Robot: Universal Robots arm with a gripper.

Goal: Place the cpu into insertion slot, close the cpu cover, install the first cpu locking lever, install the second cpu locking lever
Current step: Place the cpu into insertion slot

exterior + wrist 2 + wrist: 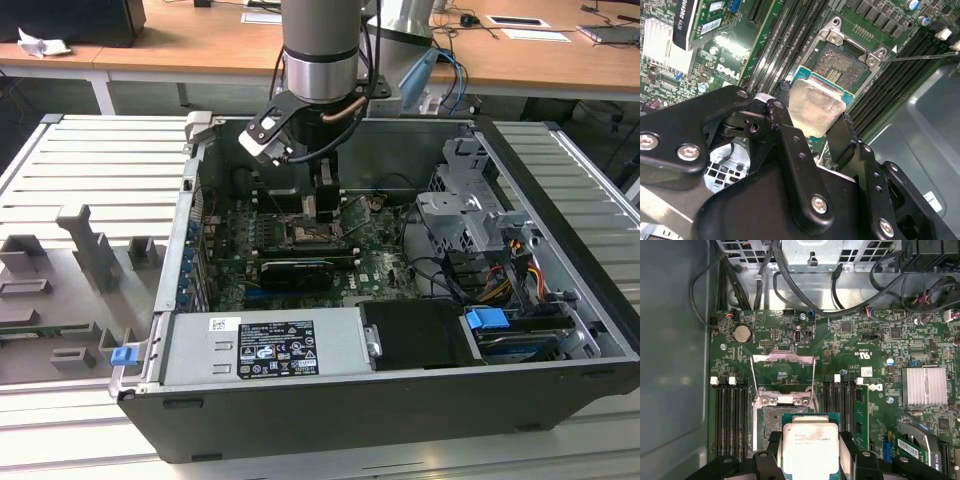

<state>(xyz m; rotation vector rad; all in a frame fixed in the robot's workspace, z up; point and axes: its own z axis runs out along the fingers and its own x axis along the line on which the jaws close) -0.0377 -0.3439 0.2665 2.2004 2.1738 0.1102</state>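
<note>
Gripper (pixel 814 109) fingers (pixel 846 134) are clamped on two opposite edges of the cpu (pixel 817 100), metal top facing up. The cpu overlaps one edge of the insertion slot (pixel 841 67) and is not seated; the slot's dark centre is largely exposed. Contact between them cannot be judged. The cpu cover (pixel 782 358) stands swung open. In the exterior view, a black graphics card (pixel 297 270) lies at 6 o'clock from the gripper, inside the computer case (pixel 350 410).
</note>
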